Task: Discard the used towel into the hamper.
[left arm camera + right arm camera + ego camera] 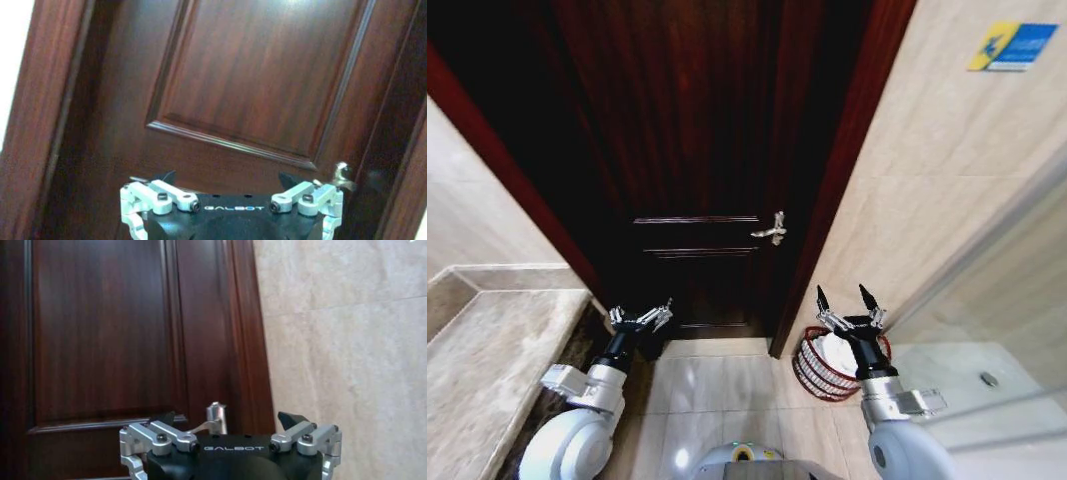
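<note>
One dark wooden door (697,160) with one silver handle (772,229) fills the centre of the head view, and one blue and yellow wall sign (1014,45), its writing unreadable, sits upper right. One reddish-brown hamper (812,365) holding white cloth (834,352) stands lower right on the floor, beside the door frame. Two grippers marked GALBOT, the left gripper (640,318) lower left and the right gripper (850,300) in front of the hamper, both have fingers spread wide and empty.

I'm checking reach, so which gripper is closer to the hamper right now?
Right. The right gripper is raised open directly in front of the hamper by the door frame; the left gripper, also open, is across the doorway by the counter.
</note>
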